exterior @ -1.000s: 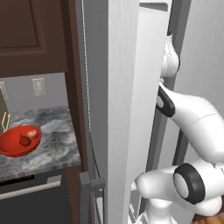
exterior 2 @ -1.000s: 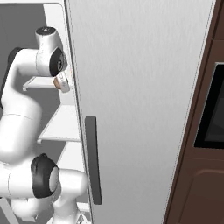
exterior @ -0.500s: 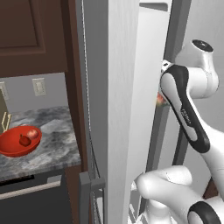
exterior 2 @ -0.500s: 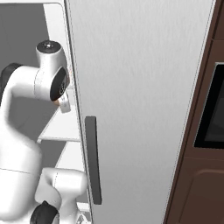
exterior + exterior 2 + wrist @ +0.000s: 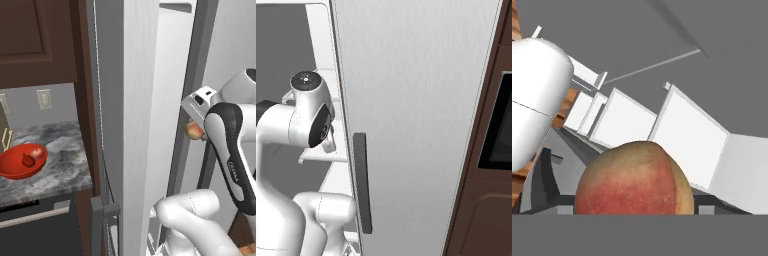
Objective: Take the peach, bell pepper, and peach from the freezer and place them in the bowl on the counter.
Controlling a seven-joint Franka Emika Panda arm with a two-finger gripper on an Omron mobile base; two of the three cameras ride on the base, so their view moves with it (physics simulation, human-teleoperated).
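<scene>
peach [image 5: 633,178] blocks the fingertips and its bottom's cut off in the hand view, plus the freezer [image 5: 125,125] door hides the shelves in the left base view

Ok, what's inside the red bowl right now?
The bowl holds a pale peach and the dark red bell pepper. Its near rim hides the bottom.

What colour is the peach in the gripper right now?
Red blushing into yellow-orange; the peach shows best in the hand view.
</scene>
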